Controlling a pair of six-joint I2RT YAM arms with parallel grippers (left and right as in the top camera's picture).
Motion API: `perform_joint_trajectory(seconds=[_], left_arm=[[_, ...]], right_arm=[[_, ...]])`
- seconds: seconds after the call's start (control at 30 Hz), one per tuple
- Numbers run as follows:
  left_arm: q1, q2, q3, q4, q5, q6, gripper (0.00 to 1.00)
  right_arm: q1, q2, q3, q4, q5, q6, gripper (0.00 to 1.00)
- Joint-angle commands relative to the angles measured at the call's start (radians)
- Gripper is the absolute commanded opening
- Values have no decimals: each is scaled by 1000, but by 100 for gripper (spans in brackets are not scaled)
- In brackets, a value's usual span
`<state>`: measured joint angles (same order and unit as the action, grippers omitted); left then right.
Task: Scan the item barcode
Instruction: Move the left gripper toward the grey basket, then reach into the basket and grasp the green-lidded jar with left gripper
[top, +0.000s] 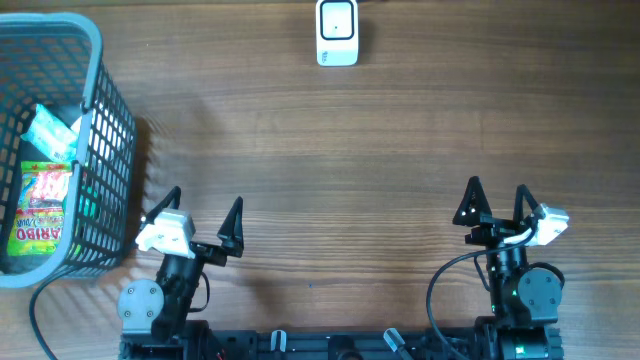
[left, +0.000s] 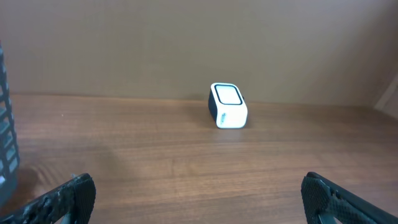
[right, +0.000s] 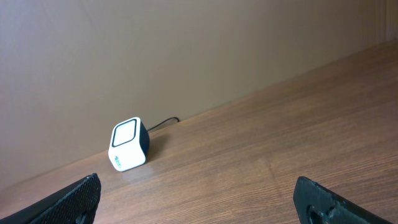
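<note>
The candy bag (top: 38, 210) lies beside another packet (top: 48, 130) in the grey basket (top: 110, 110) at the table's (top: 330, 150) left edge, the white scanner (top: 337, 32) stands far-centre, and the left gripper (top: 205, 200) and right gripper (top: 497, 188) sit near, fingers wide and empty.

The left pincer (top: 206, 198) and right pincer (top: 497, 188) gape wide, well apart from the scanner (top: 337, 32).
</note>
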<state>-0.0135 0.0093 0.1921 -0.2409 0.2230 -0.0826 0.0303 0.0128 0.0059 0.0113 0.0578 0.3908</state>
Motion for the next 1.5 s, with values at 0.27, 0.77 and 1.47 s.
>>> perform_joint_trajectory(seconds=[0.27, 0.77, 1.47], left_arm=[[5, 350, 213, -19, 92, -30, 100], [5, 490, 307, -18, 112, -31, 100], [5, 968, 1155, -547, -39, -61, 100]], right_arm=[[6, -2, -1, 2, 18, -14, 100], [6, -2, -1, 3, 18, -14, 100], [6, -2, -1, 3, 18, -14, 100]])
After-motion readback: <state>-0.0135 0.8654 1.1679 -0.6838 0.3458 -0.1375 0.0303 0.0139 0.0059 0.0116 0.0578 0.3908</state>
